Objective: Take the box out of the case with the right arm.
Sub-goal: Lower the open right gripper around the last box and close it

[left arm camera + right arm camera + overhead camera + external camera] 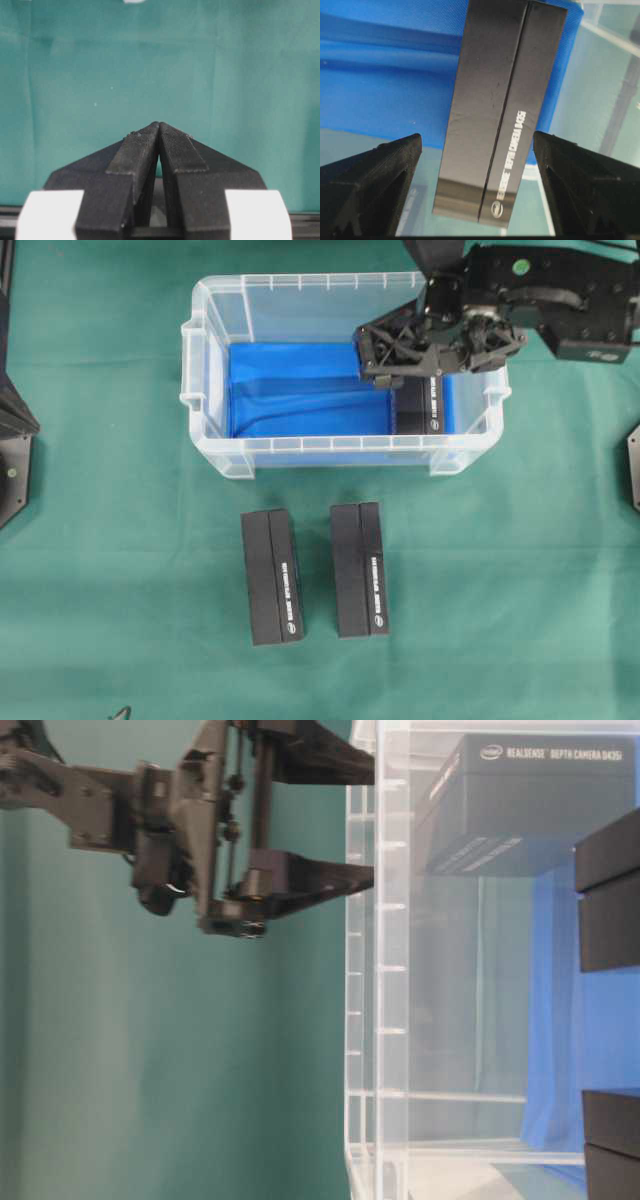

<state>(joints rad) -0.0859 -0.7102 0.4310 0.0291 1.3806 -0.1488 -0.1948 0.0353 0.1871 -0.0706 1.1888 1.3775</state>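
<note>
The case (300, 446) is a clear bin with a blue sheet (380, 85) on its bottom. One black box (421, 405) with white lettering lies inside at its right end. My right gripper (363, 353) hangs open over that end, pointing down, above the box and not touching it. In the right wrist view the box (502, 115) lies below and between the two spread fingertips (407, 150). From table level the gripper (360, 820) reaches over the case wall (390, 1020) toward the box (520, 810). My left gripper (159, 125) is shut on nothing over green cloth.
Two more black boxes (272, 577) (360, 570) lie side by side on the green cloth in front of the case. The left arm's base (12, 440) sits at the left edge. Another black mount (634, 465) shows at the right edge.
</note>
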